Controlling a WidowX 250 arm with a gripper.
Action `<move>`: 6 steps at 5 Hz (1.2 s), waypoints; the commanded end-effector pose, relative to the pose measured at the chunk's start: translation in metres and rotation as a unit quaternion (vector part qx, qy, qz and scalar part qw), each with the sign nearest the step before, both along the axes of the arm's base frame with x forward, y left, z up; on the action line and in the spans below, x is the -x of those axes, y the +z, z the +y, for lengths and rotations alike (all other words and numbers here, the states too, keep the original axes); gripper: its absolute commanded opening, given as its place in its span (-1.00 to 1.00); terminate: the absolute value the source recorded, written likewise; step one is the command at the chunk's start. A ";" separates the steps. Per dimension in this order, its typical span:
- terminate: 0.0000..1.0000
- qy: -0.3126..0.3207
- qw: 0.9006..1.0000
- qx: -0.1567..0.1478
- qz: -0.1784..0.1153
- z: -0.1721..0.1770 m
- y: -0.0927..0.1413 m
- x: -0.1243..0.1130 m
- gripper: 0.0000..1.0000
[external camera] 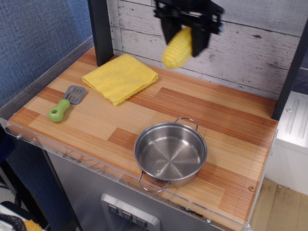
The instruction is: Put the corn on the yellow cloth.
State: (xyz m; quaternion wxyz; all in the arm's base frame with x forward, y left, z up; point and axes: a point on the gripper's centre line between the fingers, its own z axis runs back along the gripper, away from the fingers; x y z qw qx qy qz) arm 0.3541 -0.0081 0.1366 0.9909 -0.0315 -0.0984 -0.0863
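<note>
A green-handled spatula (66, 103) is lying near the left edge of the table (226, 159). The yellow cloth (120, 77) is resting folded at the far left, just right of a dark post (100, 30). The gripper (185, 34) is hanging high over the far edge, right of the cloth, its fingers clamping the corn (178, 48), which is tilting tip-down in the air, clear of the table. A steel pot (170, 153) is sitting near the front, right of centre.
</note>
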 end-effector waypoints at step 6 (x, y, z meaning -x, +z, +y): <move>-1.00 0.023 0.999 -0.007 -0.037 0.143 -0.066 -0.014 -1.00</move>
